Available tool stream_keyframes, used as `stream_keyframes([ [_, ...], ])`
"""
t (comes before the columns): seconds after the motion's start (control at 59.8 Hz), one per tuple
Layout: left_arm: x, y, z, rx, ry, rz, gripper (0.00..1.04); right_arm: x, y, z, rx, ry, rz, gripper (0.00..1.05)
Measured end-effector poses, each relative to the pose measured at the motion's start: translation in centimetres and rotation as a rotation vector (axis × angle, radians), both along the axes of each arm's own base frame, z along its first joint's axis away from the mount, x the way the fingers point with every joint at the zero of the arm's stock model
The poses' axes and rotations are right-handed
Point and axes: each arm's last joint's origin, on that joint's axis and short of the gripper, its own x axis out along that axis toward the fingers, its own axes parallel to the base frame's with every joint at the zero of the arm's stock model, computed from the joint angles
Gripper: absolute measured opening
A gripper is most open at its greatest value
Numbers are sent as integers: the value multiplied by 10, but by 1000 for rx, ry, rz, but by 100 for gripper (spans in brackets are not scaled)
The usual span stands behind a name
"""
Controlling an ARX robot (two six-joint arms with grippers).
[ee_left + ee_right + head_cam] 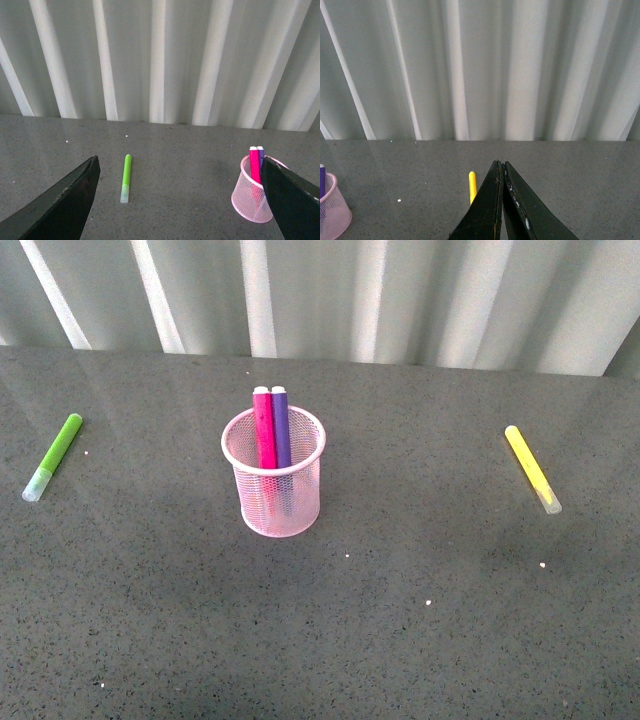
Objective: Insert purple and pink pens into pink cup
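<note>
1. The pink pen (264, 430) and purple pen (282, 428) stood nearly upright, side by side, inside the pink cup (278, 502) at the front view's centre, on the counter (420, 620).
2. Mesh blurred their lower ends.
3. The left end effector (180, 200) gaped wide, empty; the right end effector (501, 200) was closed, holding nothing.

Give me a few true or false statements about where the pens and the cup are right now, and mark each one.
1. Both the pink pen and the purple pen stand in the pink cup. True.
2. The green marker lies in the cup. False: it lies on the table, off to the cup's left.
3. The left hand is open. True.
4. The right hand holds the yellow marker. False: it is shut on nothing; the marker lies on the table.
</note>
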Motion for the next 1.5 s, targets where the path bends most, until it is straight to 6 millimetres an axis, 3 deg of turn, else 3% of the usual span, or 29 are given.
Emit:
stream_keyframes([
  [0.602,0,0,0,0,0,0,98,-15,0,-3,0,6,0,4],
  [0.936,0,0,0,0,0,0,98,-15,0,-3,0,6,0,63],
  [1.02,0,0,0,0,0,0,98,-15,0,-3,0,6,0,85],
  [1.103,0,0,0,0,0,0,98,-15,0,-3,1,6,0,99],
  [1.505,0,0,0,0,0,0,98,-15,0,-3,2,6,0,98],
])
